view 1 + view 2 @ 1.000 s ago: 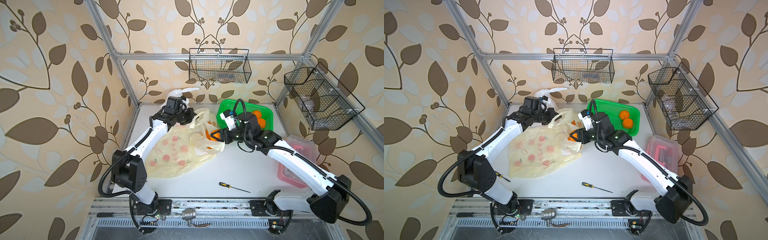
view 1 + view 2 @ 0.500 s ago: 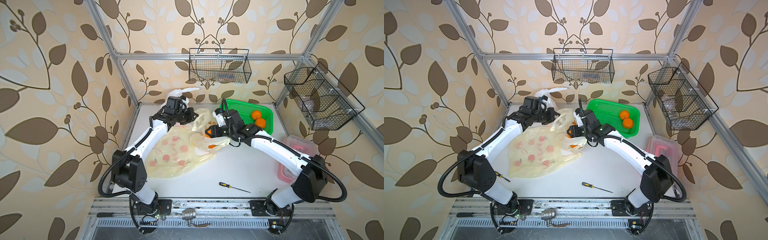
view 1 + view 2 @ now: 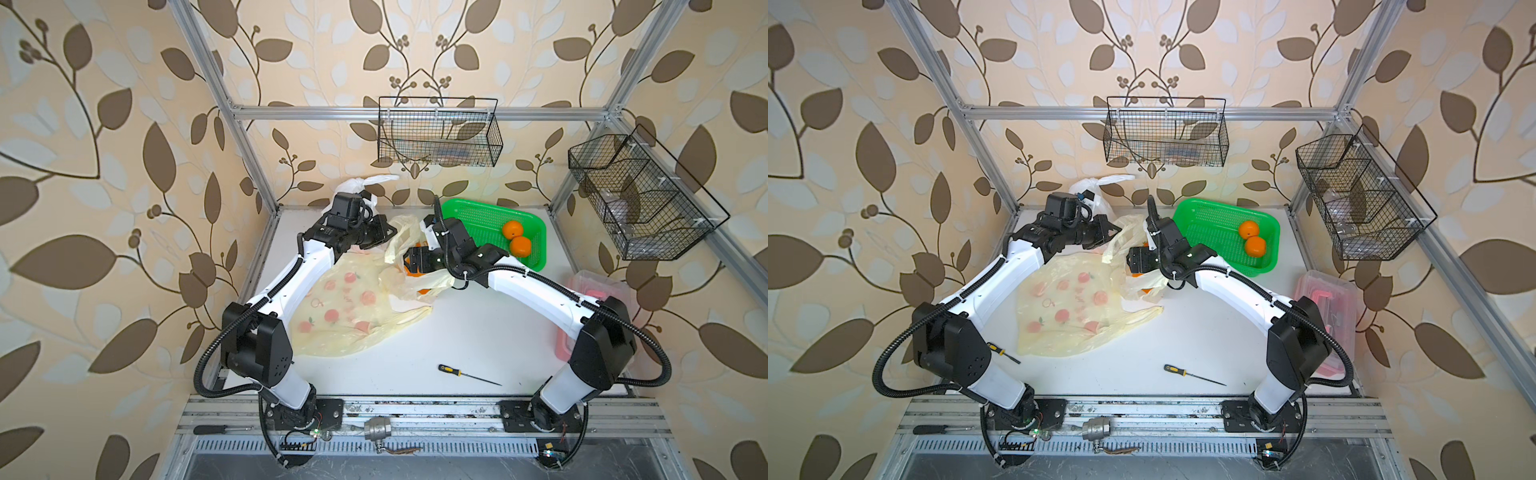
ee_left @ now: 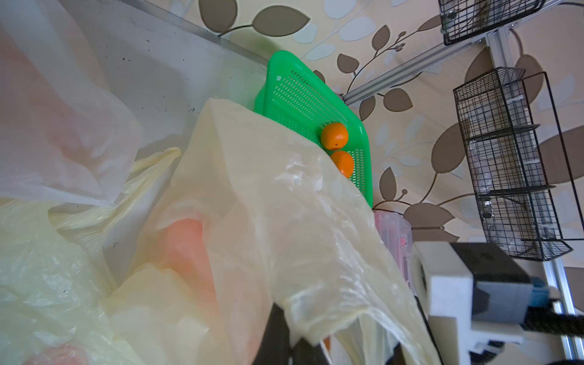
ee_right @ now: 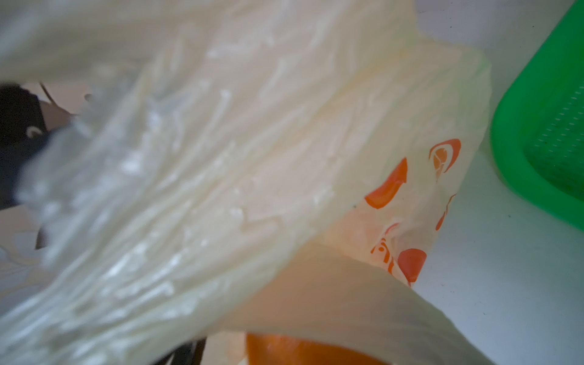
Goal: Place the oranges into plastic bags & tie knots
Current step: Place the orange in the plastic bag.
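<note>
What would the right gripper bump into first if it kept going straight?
Most likely the crinkly film of the pale yellow fruit-print plastic bag: the right gripper points into its raised mouth, and the right wrist view is filled with it. A round orange lies just below; depth is unclear.

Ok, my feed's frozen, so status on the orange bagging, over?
Left gripper shut on yellow bag. Right gripper at bag mouth over an orange, jaws hidden. Two oranges wait in green basket. Nothing seen blocking.

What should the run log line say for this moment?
left tool: shut on yellow bag rim | right tool: at bag mouth beside orange | green basket: holds two oranges
</note>
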Controlling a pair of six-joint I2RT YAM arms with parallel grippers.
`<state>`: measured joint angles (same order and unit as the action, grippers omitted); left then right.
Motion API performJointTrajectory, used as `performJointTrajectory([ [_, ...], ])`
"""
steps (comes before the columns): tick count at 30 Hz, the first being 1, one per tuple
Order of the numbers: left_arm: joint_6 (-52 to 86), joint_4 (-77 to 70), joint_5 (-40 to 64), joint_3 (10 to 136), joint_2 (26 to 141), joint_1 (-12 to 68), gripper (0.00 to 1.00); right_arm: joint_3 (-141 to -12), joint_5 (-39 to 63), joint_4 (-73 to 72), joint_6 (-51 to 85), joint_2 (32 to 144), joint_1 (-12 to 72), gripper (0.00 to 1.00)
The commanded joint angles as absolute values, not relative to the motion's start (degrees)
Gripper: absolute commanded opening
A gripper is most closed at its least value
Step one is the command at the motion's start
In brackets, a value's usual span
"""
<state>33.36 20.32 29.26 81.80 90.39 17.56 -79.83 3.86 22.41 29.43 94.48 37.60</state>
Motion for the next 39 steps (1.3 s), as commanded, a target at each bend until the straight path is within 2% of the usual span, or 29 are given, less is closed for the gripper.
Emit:
performJointTrajectory([
  [1, 32.79, 19.51, 27.86, 81.14, 87.04, 17.38, 0.00, -81.35, 4.31, 20.98, 29.30, 92.98, 37.80, 0.93],
  [18, 33.05, 19.07, 28.04, 80.86, 87.90, 16.96, 0.00, -75.81, 6.87, 17.43, 12.39, 76.95, 36.63, 0.92],
  [22, 33.19, 18.93, 28.04, 81.12, 88.09, 16.96, 0.00, -78.10, 8.67, 19.16, 6.65, 76.52, 41.05, 0.92],
  [26, 33.25, 19.07, 28.12, 81.32, 88.30, 16.96, 0.00, -81.31, 1.26, 21.88, 3.96, 78.62, 46.78, 0.93],
  [30, 33.33, 19.07, 28.12, 81.39, 88.33, 16.96, 0.00, -81.78, -6.57, 20.16, 3.03, 79.83, 50.70, 1.00],
  [39, 33.16, 19.38, 28.04, 81.26, 87.99, 16.96, 0.00, -85.98, -24.45, 21.90, 2.58, 85.66, 55.62, 0.97],
])
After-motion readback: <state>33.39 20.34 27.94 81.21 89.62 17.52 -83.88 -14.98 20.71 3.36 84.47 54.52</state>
